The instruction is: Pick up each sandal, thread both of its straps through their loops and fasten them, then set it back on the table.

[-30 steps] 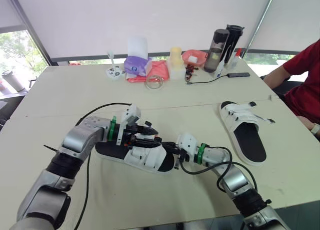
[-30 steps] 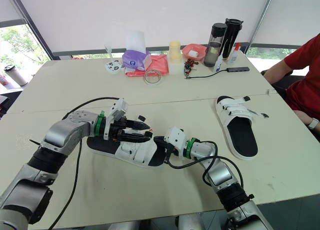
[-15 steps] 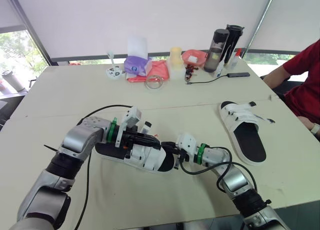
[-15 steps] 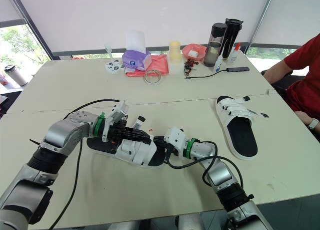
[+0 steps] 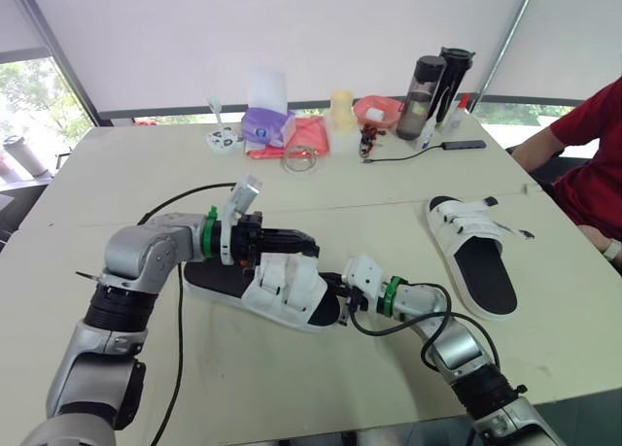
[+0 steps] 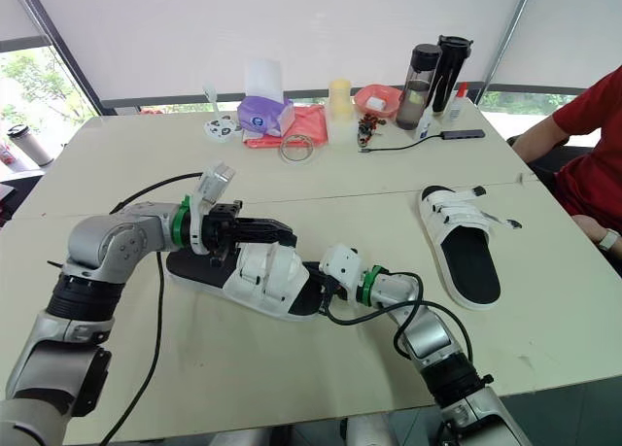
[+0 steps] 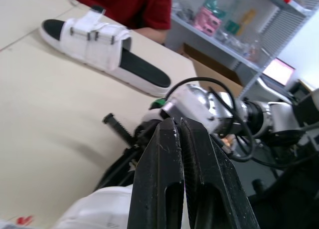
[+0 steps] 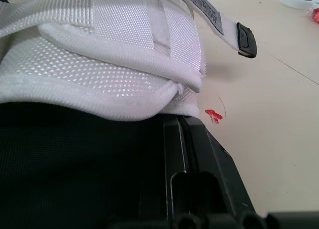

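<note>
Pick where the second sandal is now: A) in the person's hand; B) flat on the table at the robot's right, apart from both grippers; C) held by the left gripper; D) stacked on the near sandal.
B: the second sandal lies flat on the table at the robot's right, while the left gripper and right gripper are at the near sandal.

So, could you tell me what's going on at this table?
The robot is working on the near sandal with both arms. Its left gripper, fingers shut, reaches over the white straps, while the right gripper is at the toe end. One black-tipped strap end sticks out free. The second sandal lies on the table to the right, near a person in red.
</note>
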You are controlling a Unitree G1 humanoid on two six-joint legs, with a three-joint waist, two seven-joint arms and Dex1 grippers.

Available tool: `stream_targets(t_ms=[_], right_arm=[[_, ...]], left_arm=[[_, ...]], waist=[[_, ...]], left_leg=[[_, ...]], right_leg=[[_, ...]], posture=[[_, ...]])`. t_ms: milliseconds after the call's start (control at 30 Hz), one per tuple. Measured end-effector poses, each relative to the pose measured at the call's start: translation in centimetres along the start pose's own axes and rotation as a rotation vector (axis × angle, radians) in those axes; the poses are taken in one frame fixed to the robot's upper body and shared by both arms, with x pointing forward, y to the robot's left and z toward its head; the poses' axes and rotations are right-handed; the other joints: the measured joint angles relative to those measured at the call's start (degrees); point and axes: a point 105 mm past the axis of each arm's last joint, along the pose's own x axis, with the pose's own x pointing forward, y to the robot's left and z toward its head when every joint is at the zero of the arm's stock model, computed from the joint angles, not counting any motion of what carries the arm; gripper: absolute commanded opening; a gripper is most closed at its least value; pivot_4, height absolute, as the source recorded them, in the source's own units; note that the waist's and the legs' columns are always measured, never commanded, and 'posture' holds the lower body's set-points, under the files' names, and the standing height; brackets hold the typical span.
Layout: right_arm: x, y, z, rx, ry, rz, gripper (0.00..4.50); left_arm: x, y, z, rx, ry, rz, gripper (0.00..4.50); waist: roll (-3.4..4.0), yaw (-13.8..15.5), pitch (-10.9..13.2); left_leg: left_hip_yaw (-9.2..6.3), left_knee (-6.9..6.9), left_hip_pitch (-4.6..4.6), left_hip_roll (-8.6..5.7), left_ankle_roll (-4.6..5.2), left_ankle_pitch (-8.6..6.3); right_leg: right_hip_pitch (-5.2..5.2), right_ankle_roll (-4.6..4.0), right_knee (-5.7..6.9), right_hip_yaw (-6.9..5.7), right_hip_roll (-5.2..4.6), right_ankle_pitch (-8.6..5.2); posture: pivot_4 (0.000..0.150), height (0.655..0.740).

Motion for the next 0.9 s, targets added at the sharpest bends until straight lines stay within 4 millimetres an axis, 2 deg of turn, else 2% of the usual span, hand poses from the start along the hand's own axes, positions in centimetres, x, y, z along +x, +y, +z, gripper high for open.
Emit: stream_targets(t_ms=[367,867,900], right_arm=[[0.0,0.1,-0.1,0.005,0.001,0.002,0.00],[0.0,0.1,-0.2,0.010,0.000,-0.017,0.00],[0.0,0.1,-0.2,0.010,0.000,-0.017,0.00]], left_arm=[[0.9,3.4,-3.2,0.005,0.095,0.108,0.02],[0.6,4.9,-4.0,-0.010,0.117,0.150,0.02],[0.6,4.9,-4.0,-0.005,0.119,0.150,0.31]], waist=[[-0.01,0.1,0.0],[-0.01,0.1,0.0],[-0.01,0.1,0.0]], left_leg=[[0.01,0.02,0.00,0.00,-0.05,-0.02],[0.00,0.07,0.04,0.00,-0.04,-0.02],[0.00,0.06,0.04,0.00,-0.04,-0.02]], right_leg=[[0.02,-0.02,0.00,0.00,0.00,0.02],[0.08,0.00,0.01,0.00,0.00,0.02],[0.08,0.00,0.01,0.00,0.00,0.02]], posture=[[0.150,0.7400],[0.150,0.7400],[0.150,0.7400]])
